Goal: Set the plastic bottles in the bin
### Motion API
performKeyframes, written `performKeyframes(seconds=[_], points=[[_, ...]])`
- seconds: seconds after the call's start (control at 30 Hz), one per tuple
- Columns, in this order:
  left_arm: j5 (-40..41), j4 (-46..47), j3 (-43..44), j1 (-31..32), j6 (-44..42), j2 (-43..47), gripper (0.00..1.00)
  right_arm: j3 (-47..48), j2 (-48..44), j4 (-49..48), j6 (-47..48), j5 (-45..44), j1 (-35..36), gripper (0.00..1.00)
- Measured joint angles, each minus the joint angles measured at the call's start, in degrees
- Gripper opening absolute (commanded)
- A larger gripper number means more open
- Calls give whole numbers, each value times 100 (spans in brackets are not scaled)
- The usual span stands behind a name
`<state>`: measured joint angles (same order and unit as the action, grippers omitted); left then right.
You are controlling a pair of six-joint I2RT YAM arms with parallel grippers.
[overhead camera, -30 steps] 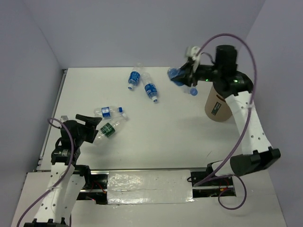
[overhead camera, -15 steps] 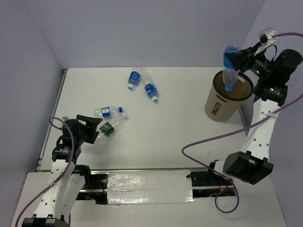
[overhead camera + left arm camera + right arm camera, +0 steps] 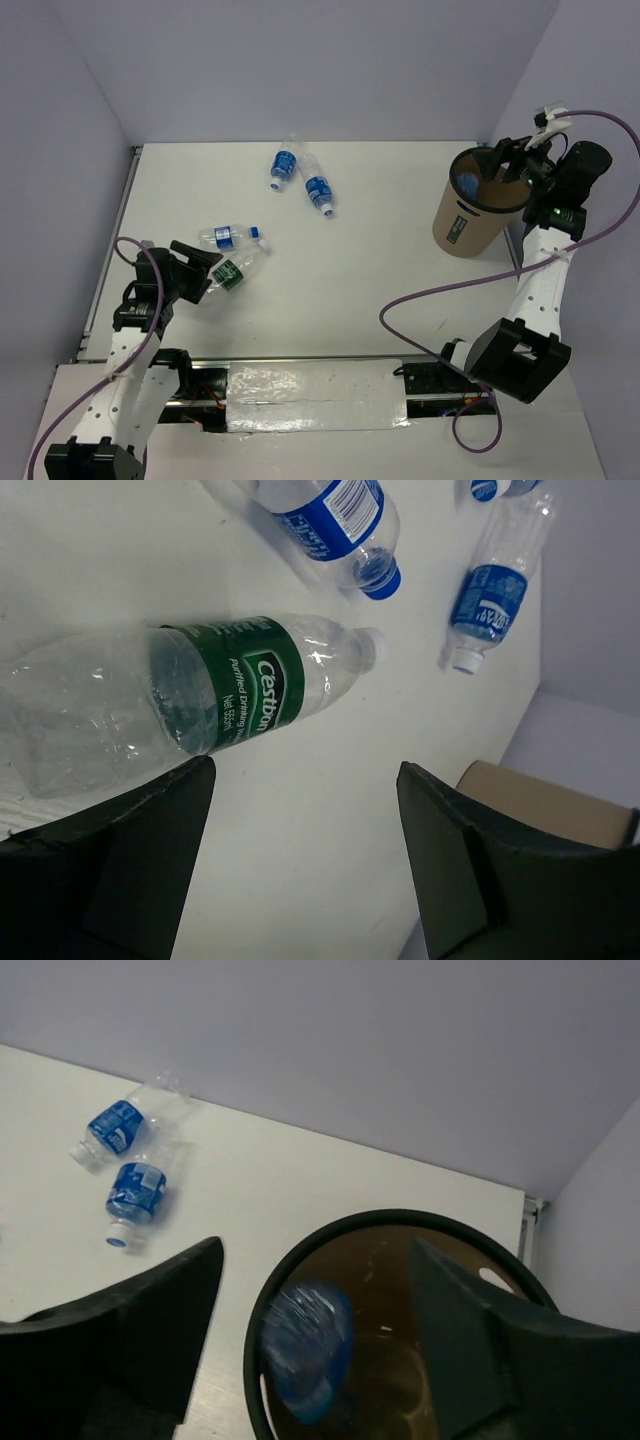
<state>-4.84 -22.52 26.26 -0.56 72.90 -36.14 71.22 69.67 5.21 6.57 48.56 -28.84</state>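
**Table stock: four bottles loose, one in the bin, both grippers empty**

Item 1. Left gripper (image 3: 199,268), near-left of the white table (image 3: 380,290). Fingers spread wide, nothing between them. It hangs low over the tabletop and points toward the far right.

Item 2. Green-label bottle (image 3: 231,271), clear plastic, lying on its side just ahead of the left gripper's fingertips. Its base end is toward the gripper and its neck points away. In the left wrist view its body (image 3: 230,695) lies just past the tip of the left-hand finger, and it is not clamped.

Item 3. Blue-label bottle (image 3: 229,236), on its side just beyond the green one, blue cap to the right. The two lie close, but whether they touch cannot be told.

Item 4. Bin (image 3: 462,225), a tan cylinder with a dark inside and a small dark label, upright at the far right of the table.

Item 5. Blue bottle in the bin (image 3: 467,183), below the rim against the left inner wall. It shows blurred in the right wrist view (image 3: 305,1345).

Item 6. Right gripper (image 3: 497,158), above the bin's far-right rim. Fingers stand apart and hold nothing, and the bin's mouth lies directly beneath them.

Item 7. Pair of blue-label bottles (image 3: 284,164) and (image 3: 318,190), on their sides at far centre of the table. They lie side by side, caps toward the near edge, well apart from the bin.
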Motion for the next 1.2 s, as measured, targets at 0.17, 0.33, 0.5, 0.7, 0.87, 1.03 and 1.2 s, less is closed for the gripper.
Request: performKeyframes(seconds=[0.17, 0.33, 0.5, 0.7, 0.87, 1.03, 1.2], points=[[-245, -70, 190, 0, -866, -223, 87, 28, -116, 39, 181, -37, -4, 95], [-623, 31, 546, 0, -1685, -433, 100, 575, -258, 774, 605, 664, 9, 97], [-723, -140, 1294, 525, -2594, -1349, 99, 1738, 35, 3449, 2894, 1250, 1082, 99], [-22, -776, 2817, 1554, -3856, -2924, 96, 831, 90, 5235, 4321, 892, 2824, 100], [584, -1250, 3613, 2061, -4780, -4065, 86, 424, 90, 5484, 4371, 623, 3073, 100], [1102, -1620, 3906, 2306, -5429, -5193, 84, 424, 76, 5486, 4391, 522, 3086, 100], [1445, -1784, 3912, 2514, -5812, -5799, 83, 420, 22, 5484, 4387, 476, 3086, 100]])
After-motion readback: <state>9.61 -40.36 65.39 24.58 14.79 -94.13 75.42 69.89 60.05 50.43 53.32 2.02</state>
